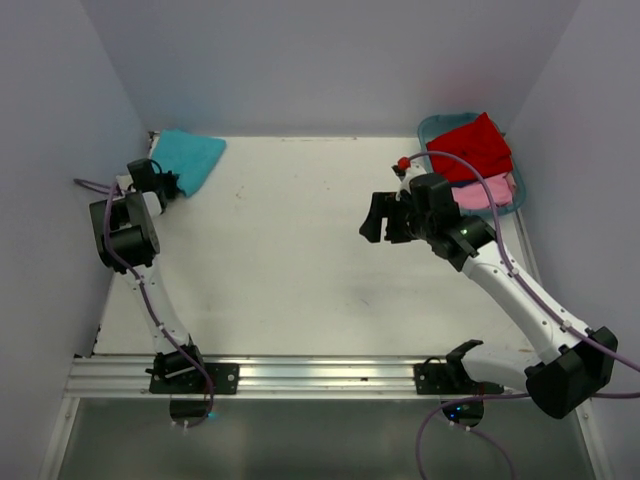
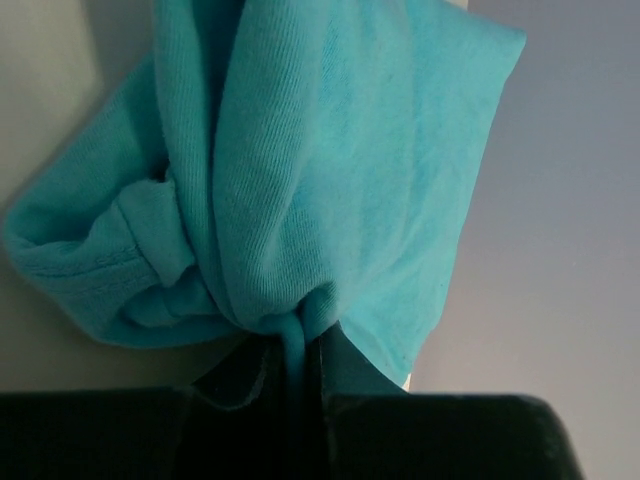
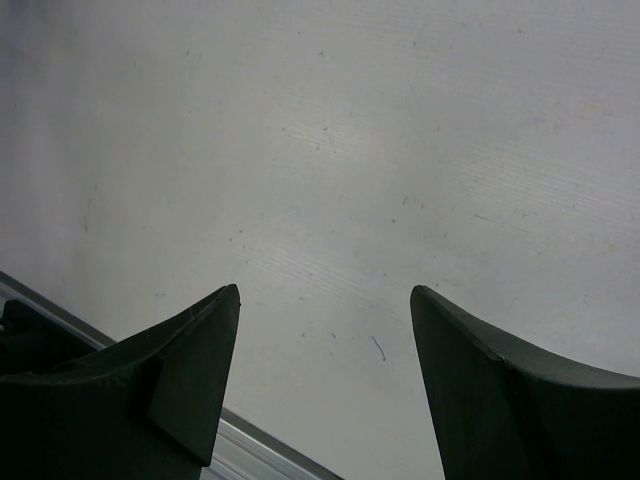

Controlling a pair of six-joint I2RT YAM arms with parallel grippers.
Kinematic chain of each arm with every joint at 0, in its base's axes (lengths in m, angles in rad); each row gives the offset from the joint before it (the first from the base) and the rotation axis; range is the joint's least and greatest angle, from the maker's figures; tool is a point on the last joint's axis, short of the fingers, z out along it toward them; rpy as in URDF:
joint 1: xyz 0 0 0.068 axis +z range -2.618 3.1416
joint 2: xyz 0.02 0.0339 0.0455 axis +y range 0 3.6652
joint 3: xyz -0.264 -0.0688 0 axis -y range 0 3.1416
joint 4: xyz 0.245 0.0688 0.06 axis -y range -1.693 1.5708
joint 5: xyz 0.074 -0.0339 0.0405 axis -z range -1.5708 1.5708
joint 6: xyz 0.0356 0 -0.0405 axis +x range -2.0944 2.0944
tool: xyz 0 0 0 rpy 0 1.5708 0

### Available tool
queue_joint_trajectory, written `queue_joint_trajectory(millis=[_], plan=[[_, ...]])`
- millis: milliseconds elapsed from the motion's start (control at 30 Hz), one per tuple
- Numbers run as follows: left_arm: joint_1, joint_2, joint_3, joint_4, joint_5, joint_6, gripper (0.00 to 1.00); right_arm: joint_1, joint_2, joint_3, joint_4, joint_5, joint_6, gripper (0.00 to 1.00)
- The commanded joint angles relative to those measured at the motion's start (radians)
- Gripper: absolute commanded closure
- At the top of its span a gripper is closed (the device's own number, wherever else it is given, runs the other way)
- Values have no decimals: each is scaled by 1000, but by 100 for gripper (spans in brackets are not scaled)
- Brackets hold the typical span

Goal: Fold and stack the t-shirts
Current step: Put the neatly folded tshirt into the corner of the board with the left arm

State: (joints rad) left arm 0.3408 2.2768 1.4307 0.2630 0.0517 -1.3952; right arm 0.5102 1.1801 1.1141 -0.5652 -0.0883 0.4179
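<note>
– Left fingers (image 2: pixel 340 410) are pinching together on a gathered fold of the turquoise t-shirt (image 2: pixel 330 150); cloth is bunching out from between them.

– And where is that shirt sitting?

– It is lying in the far left corner of the surface (image 1: pixel 300 260), close to both walls. From the grip it is spreading away from me, toward the back wall and a little to the right, so its long axis is running roughly along that diagonal. It is folded into a compact, fairly flat packet, though, bunched only at the grip. I am not making out a collar or hem, so I cannot tell which way it is pointing.

– What are the others doing?

– Right fingers (image 3: pixel 190 370) are standing apart with nothing between them, hovering over bare surface right of centre. They are well apart from the turquoise cloth, so my left arm is plainly the nearer one. My right arm is sitting nearer the tub (image 1: pixel 432 128) at the far right, where the red t-shirt (image 1: pixel 478 145) and the pale pink t-shirt (image 1: pixel 485 192) are lying together, red on the far side.

– So what is the coming move hanging on?

– I am judging that the folded shirt is being set down in the corner, and is needing to go a little further left into it. The turquoise t-shirt is already folded, but no stacking is showing yet.
</note>
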Motion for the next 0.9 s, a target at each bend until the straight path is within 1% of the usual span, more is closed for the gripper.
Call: queue_joint_trajectory(millis=[0, 100, 133, 167, 233, 367, 500, 600, 700, 867], plan=[[67, -71, -50, 7, -185, -24, 100, 1, 7, 46, -6, -2, -13, 27], [81, -92, -94, 24, -179, -66, 100, 1, 21, 50, -2, -19, -8, 28], [83, -111, -137, 74, -194, -79, 100, 1, 24, 50, 2, -25, -5, 27], [83, -112, -139, 85, -199, -77, 100, 1, 29, 50, 4, -34, -4, 28], [83, -108, -118, 50, -207, -82, 100, -1, 29, 52, 1, -42, 1, 28], [83, -77, -82, 54, -184, -100, 100, 1, 15, 49, -7, -47, -1, 28], [81, -11, -9, 73, -95, -126, 100, 1, 3, 44, -10, -60, 10, 28], [79, 23, 16, 119, -70, -186, 100, 1, -16, 30, -6, -65, 18, 29], [70, 61, 94, 104, -59, -194, 100, 2, -33, 20, -7, -68, 22, 30], [46, 75, 131, 99, -33, -191, 100, 4, -65, -22, 5, -64, 30, 30]])
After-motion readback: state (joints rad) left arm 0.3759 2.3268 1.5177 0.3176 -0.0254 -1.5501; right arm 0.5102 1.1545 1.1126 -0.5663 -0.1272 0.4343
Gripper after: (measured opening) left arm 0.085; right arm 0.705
